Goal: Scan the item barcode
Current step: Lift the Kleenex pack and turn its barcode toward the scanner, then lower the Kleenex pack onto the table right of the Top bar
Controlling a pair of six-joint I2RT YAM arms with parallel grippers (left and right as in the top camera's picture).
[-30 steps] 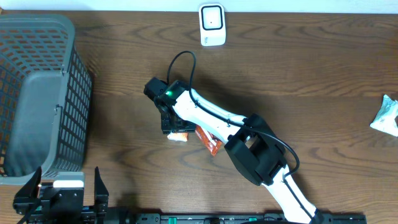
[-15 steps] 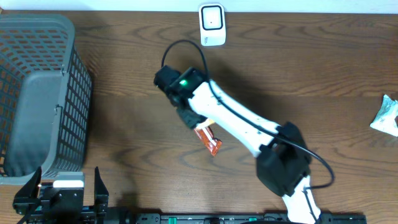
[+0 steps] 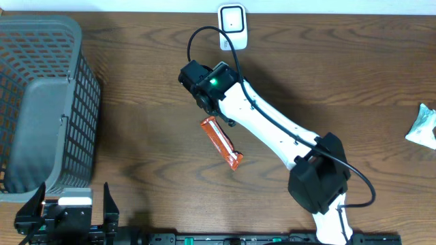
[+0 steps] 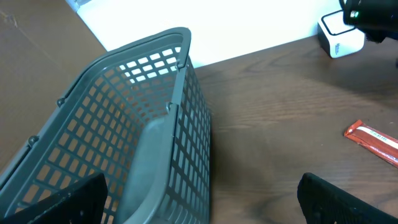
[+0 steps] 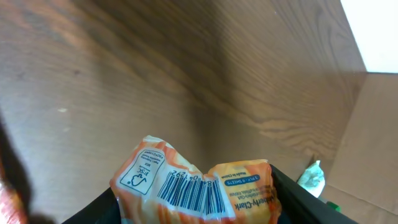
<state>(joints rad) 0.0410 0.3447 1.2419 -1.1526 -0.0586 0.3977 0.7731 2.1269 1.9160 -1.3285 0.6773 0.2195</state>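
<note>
My right gripper (image 5: 196, 208) is shut on the item, an orange and white tissue packet (image 5: 193, 183). The packet is crumpled between the black fingers (image 5: 298, 196), its barcode (image 5: 189, 190) facing the wrist camera. In the overhead view the right gripper (image 3: 199, 83) hangs over the table a little below and left of the white scanner (image 3: 231, 27), and the packet is hidden under it. My left gripper (image 4: 199, 205) stands open with nothing in it at the table's near left corner (image 3: 68, 204), beside the basket.
A grey mesh basket (image 3: 41, 102) fills the left side of the table. A red-orange wrapped bar (image 3: 221, 143) lies on the wood below the right gripper. A crumpled white wrapper (image 3: 424, 126) sits at the right edge.
The right arm has carried the packet up from beside the red bar and away toward the scanner. The bar now lies fully uncovered. The left arm has not moved.
</note>
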